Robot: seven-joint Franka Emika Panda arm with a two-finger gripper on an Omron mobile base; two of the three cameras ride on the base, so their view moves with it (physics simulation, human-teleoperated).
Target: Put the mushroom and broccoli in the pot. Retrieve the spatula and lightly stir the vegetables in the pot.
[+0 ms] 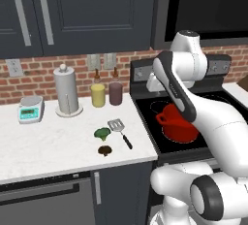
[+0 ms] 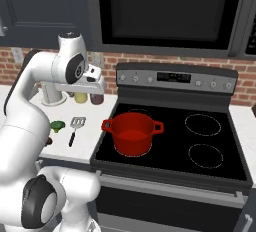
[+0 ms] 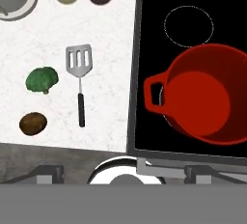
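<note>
I've got the stove (image 2: 170, 141) on the right, black glass top, with the white marble counter (image 1: 53, 146) butting up on its left. The red pot (image 2: 133, 132) sits on the near-left burner, upright, no lid, nothing inside it; in the hand view the pot (image 3: 202, 100) shows a bare red floor and one loop handle pointing toward the counter.

My arm is up high over the seam between counter and stove, hand looking straight down. The gripper (image 2: 96, 82) is well above everything, holding nothing, and its fingers are spread as wide as they go.

At the far side of the counter: paper towel holder (image 1: 67, 92), a small kitchen scale (image 1: 31, 109) to its left, and two jars (image 1: 106, 94) to its right, one yellow, one dark maroon.

Spatula (image 3: 79, 80) lies flat on the counter just left of the stove edge, slotted head toward the far wall, black handle toward the near edge. Broccoli (image 3: 42, 79) lies left of the spatula head, apart from it. Mushroom (image 3: 33, 123) is nearer the counter's front edge, just near-side of the broccoli, not touching it.
</note>
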